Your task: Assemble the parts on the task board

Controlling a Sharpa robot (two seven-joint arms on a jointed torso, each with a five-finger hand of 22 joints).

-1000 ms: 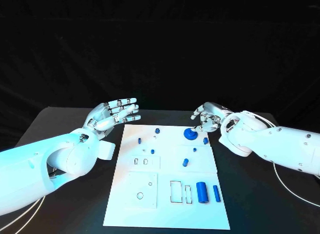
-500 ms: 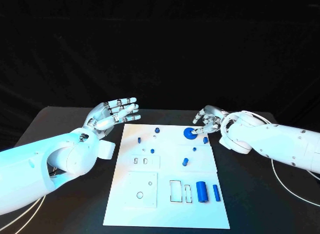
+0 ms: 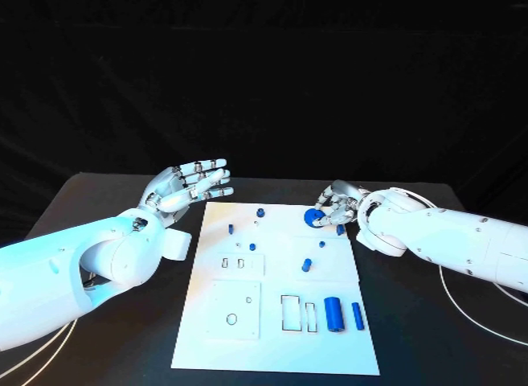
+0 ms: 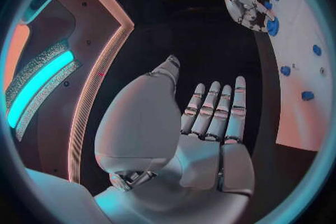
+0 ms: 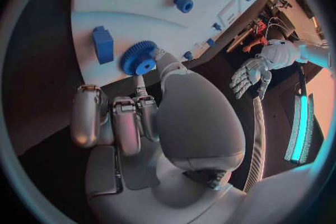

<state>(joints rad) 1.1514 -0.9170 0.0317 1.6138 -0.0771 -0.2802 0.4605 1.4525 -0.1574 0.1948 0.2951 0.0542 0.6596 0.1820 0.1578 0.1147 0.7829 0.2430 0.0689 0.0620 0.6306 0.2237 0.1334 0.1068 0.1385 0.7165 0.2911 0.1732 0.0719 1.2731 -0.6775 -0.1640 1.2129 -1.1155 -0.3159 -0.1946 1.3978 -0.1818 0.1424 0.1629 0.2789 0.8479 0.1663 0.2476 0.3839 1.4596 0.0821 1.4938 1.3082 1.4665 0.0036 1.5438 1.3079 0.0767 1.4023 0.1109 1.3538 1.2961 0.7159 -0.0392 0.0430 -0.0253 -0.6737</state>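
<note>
1. Your right hand (image 3: 337, 206) sits at the task board's (image 3: 276, 338) far right edge, fingers curled around the blue gear (image 5: 138, 58); whether it actually grips the gear, you cannot tell.
2. Your left hand (image 3: 192, 184) hovers above the desk (image 3: 113, 201) beside the board, fingers spread, holding nothing.
3. Other blue parts (image 3: 332, 316) lie across the board.

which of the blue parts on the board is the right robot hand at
The blue gear at the board's far right corner: round and toothed, unlike the pegs and cylinders. The right robot hand has its fingertips at it.
</note>
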